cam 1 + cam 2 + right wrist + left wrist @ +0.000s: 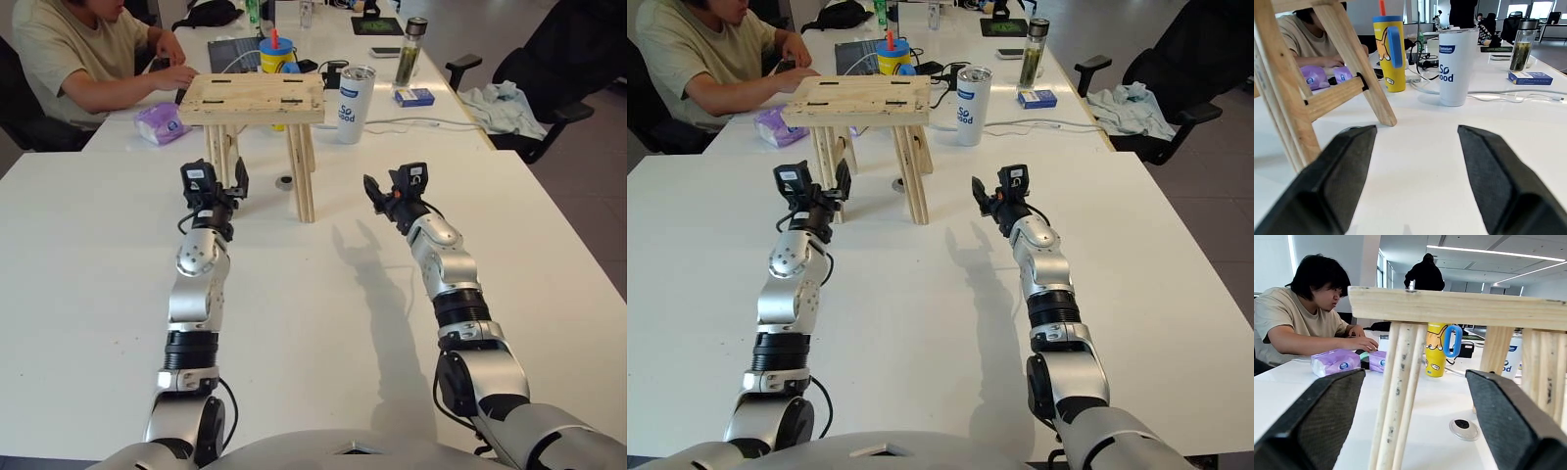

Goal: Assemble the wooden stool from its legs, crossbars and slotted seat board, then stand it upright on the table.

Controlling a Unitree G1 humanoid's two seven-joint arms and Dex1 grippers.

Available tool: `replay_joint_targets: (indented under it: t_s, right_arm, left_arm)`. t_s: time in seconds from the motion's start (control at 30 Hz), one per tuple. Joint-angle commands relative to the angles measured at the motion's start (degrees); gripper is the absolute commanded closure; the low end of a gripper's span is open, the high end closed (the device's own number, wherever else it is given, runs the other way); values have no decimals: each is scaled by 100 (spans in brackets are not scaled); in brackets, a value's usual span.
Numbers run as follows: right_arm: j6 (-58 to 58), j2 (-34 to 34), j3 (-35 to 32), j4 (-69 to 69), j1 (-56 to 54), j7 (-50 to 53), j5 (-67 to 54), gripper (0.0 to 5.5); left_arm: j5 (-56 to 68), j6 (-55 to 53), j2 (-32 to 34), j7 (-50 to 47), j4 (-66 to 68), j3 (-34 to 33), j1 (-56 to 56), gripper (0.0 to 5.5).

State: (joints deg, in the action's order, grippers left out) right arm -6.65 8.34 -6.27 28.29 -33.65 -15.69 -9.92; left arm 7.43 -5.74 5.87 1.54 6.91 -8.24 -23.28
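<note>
While both arms lie stretched forward over the white worktop (304,323), neither grips anything.

Left gripper (215,184): centre-left of the head views, jaws wide, just in front of the stool's left-side leg (1398,396). In the left wrist view that leg stands between the two black pads (1312,421), clear of both.

Right gripper (388,192): right of centre, jaws wide, over bare worktop, to the right of the stool and apart from it. Its wrist view looks out between its pads (1337,171) at open surface.

Wooden stool (253,113): assembled and upright, upper centre of the head views, just beyond the left gripper.
- Slotted seat board (857,98) on top, level, with dark slots showing on its face.
- Legs splayed, feet on the worktop; near-right leg (304,181) nearest the frame centre.
- One crossbar (1332,97) shows in the right wrist view, seated low between two legs.
- A round cable grommet (285,181) sits in the worktop under the stool.

Beyond the stool: white tumbler (355,103) just right of the seat board, yellow cup (275,54) with a blue handle behind the board, purple tissue packs (160,122) to its left.

Farther off, upper right: small blue box (413,96), glass bottle (410,51), white cable (421,122).
</note>
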Motion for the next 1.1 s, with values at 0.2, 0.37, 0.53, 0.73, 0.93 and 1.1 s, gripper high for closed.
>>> replay_joint_targets:
  t_s: [0.2,0.37,0.53,0.73,0.93,1.1]
  right_arm:
    - [-62,-492,-11,-768,723,962,166,240]
    - [-435,-598,21,-1483,1219,1317,245,240]
    - [-315,-560,181,-1776,1422,1280,377,240]
    - [-567,-463,203,-1706,1285,786,125,240]
    - [-487,-562,249,-1338,838,554,40,240]
    - [-248,-654,252,-919,518,508,4,240]
  left_arm:
    - [86,115,496,661,673,-52,-571,170]
    - [109,-82,784,1059,732,4,-563,170]
    - [289,-359,852,1201,379,-110,-199,170]
    - [171,-290,676,999,65,-20,149,170]
    - [-55,97,379,716,283,169,76,170]
    - [-168,454,196,663,761,318,-256,170]
